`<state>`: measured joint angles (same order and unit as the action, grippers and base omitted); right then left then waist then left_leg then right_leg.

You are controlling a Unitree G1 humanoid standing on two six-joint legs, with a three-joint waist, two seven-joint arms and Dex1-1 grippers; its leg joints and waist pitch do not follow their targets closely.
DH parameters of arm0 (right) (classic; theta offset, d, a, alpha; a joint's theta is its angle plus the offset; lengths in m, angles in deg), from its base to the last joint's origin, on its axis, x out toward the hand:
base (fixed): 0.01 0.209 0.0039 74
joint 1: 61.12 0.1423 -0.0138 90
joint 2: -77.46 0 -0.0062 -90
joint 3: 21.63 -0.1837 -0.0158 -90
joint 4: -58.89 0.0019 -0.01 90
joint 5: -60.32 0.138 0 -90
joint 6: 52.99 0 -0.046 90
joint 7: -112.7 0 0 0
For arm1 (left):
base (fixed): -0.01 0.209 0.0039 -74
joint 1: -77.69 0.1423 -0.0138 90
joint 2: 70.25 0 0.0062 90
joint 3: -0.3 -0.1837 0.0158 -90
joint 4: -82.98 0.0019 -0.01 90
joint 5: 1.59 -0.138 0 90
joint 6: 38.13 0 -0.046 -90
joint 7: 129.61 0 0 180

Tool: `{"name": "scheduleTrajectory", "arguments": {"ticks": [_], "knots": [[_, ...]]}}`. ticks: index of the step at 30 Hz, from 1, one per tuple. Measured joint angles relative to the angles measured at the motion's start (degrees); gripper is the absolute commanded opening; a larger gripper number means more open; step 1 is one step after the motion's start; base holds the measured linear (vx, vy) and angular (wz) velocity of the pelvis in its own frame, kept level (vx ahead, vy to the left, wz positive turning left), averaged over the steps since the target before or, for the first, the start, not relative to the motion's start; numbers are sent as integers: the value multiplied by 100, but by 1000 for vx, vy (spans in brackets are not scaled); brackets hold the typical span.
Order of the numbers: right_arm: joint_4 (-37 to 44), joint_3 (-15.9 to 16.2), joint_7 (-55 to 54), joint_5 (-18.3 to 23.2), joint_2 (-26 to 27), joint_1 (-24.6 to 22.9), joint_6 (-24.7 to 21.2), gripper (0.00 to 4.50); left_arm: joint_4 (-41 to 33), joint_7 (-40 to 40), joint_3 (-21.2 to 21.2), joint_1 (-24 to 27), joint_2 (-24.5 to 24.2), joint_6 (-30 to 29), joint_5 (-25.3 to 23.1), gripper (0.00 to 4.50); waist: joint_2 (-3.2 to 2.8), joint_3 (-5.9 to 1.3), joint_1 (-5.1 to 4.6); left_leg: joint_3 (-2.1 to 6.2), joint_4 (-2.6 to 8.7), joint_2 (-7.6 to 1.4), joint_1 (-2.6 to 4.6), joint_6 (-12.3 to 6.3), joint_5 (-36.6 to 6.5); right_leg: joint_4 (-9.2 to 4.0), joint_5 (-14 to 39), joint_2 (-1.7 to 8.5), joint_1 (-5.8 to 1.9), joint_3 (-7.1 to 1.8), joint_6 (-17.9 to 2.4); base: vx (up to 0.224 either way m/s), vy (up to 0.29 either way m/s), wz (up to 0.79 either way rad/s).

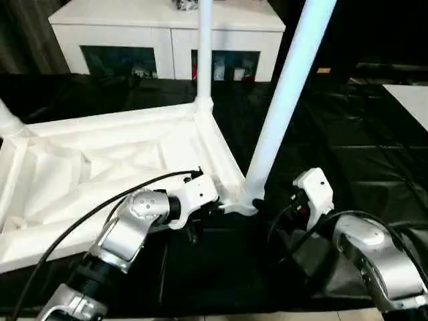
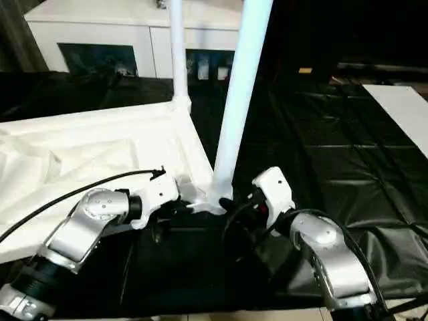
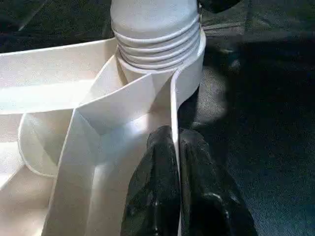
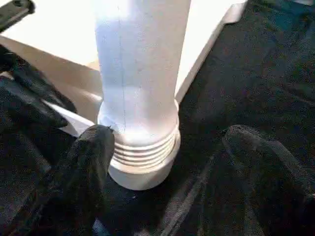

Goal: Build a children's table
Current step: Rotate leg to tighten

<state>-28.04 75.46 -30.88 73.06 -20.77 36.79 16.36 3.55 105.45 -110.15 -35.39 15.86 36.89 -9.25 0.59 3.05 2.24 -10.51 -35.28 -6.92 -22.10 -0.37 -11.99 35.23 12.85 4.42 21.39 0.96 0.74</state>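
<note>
The white tabletop (image 1: 100, 167) lies upside down on black cloth, ribbed underside up. One white leg (image 1: 204, 47) stands upright in its far right corner socket. A thicker-looking leg (image 1: 284, 100) rises tilted from the near right socket (image 3: 189, 73), with thread ridges showing above the collar. A third leg (image 1: 8, 120) shows at the left edge. My left gripper (image 3: 174, 135) is shut on the tabletop's thin rim beside the near socket. My right gripper (image 4: 167, 142) is open, its fingers (image 4: 91, 167) on either side of the near leg's base; the left one touches the thread ridges.
A white cabinet (image 1: 167, 33) with dark glass doors stands at the back. Black cloth (image 1: 348, 134) covers the floor to the right, where a white panel (image 1: 411, 100) lies at the edge.
</note>
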Motion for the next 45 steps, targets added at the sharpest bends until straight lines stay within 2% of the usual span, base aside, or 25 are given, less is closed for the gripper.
{"name": "scheduleTrajectory", "arguments": {"ticks": [4, 10, 12, 18, 19, 21, 22, 31, 33, 34, 45], "knots": [[-185, 127, 404, -15, -239, 129, 63, 388, 95, 127, -63, -54, -48, 114, -5, 3, 42, -17, 17, 0, 0, 0, 7, -2, 2, -2, 0, 1, -10, 1, -1, 0, 0, 0], [-387, 305, 917, -9, -307, 182, 255, 388, 208, 454, -192, -250, -160, 134, 9, 3, 92, -26, 28, -4, -1, 0, 7, -3, 3, -3, -3, 3, -10, 0, -6, 0, 0, 0], [-469, 331, 1006, -11, -327, 304, 336, 388, 238, 553, -222, -294, -183, 139, 16, 3, 102, -23, 25, -7, -1, 0, 5, -3, 2, -5, -5, 4, -9, 0, -8, 0, 0, 0], [-673, 344, 1025, -9, -213, 517, 497, 388, 389, 750, -316, -439, -165, 197, 51, 3, 116, -25, 102, -9, -1, 0, 5, -5, 3, -5, -5, 5, -9, 0, -8, 0, 0, 0], [-683, 344, 1036, -9, -204, 517, 502, 371, 393, 778, -322, -439, -160, 218, 54, 1, 116, -25, 122, -10, -1, 0, 5, -5, 3, -4, -5, 6, -9, 1, -8, 0, 0, 0], [-724, 344, 1068, -9, -192, 518, 529, 371, 401, 814, -339, -445, -161, 240, 57, 1, 117, -25, 134, -10, -1, 0, 5, -7, 4, -4, -5, 6, -10, 1, -8, 0, 0, 0], [-788, 355, 1126, -10, -192, 518, 569, 357, 422, 829, -353, -459, -161, 248, 62, 0, 116, -25, 138, -11, -1, 0, 6, -9, 5, -4, -5, 7, -11, 1, -9, 0, 0, 0], [-883, 435, 1295, -51, -249, 529, 747, 278, 558, 902, -407, -550, -180, 355, 70, 0, 116, -25, 134, -19, -1, 0, 10, -11, 8, -4, -12, 10, -13, 1, -20, 0, 0, 0], [-884, 446, 1313, -99, -253, 546, 781, 273, 604, 911, -417, -575, -183, 383, 69, 0, 116, -25, 134, -19, -1, 0, 13, -11, 8, -3, -12, 11, -16, 1, -21, 0, 0, 0], [-884, 450, 1347, -123, -267, 560, 785, 255, 612, 914, -421, -580, -185, 398, 69, 0, 116, -25, 134, -19, -1, 0, 14, -11, 8, -3, -13, 11, -18, 1, -22, 0, 0, 0], [-893, 482, 1498, -196, -359, 560, 918, 238, 693, 973, -468, -630, -193, 488, 71, 0, 116, -25, 141, -27, -1, 0, 17, -10, 8, -6, -13, 17, -28, 3, -23, 0, 0, 0]]}}
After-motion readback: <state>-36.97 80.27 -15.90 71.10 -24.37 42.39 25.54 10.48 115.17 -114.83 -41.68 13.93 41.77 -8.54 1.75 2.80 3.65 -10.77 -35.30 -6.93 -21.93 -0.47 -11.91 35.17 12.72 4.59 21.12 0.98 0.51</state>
